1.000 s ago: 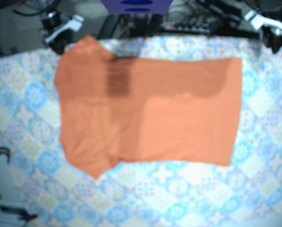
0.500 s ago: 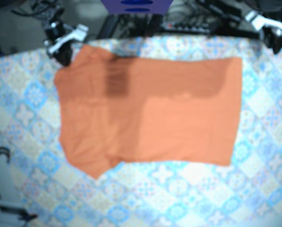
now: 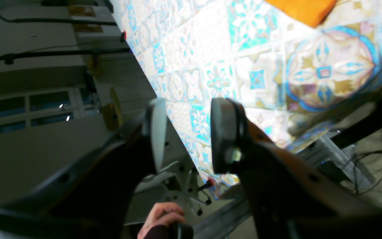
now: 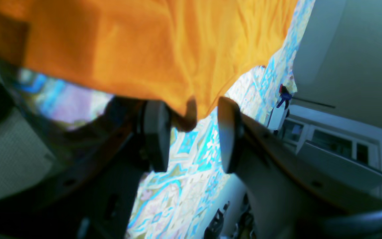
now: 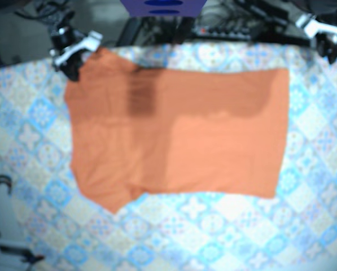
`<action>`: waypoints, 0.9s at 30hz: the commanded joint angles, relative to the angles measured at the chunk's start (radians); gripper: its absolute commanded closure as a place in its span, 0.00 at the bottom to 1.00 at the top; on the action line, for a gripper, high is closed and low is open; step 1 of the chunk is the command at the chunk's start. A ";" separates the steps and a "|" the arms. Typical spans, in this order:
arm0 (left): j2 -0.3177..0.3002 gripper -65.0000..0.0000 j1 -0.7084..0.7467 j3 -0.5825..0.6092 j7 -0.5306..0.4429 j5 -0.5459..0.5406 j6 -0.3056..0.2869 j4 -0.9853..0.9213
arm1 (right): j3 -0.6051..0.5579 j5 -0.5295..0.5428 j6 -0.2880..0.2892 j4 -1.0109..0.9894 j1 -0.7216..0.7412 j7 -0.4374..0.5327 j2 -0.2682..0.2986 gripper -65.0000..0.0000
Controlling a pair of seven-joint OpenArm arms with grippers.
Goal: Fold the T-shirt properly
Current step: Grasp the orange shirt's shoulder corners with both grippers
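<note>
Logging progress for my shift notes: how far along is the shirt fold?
No panel of the T-shirt seems folded over. In hand: right tool, open, straddles its sleeve corner. Left tool is open, off the shirt. Sleeve and final folds remain.

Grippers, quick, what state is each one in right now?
Left gripper: open, empty.
Right gripper: open, with a shirt corner between its jaws, not clamped.

Left end effector (image 3: 184, 132), right end effector (image 4: 192, 132) — jaws apart
</note>
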 commanded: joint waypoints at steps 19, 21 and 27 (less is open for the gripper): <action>-0.002 0.65 0.013 -0.008 -0.003 0.003 0.022 0.011 | -0.005 0.004 -0.014 -0.036 -0.008 0.004 0.010 0.99; 0.000 0.65 0.013 -0.008 -0.003 0.003 0.022 0.011 | -0.005 -0.014 0.004 -0.048 0.006 0.004 0.010 1.00; -0.002 0.65 -0.026 -0.002 -0.001 0.003 0.014 0.007 | -0.005 -0.091 0.012 -0.079 0.011 0.010 0.010 1.00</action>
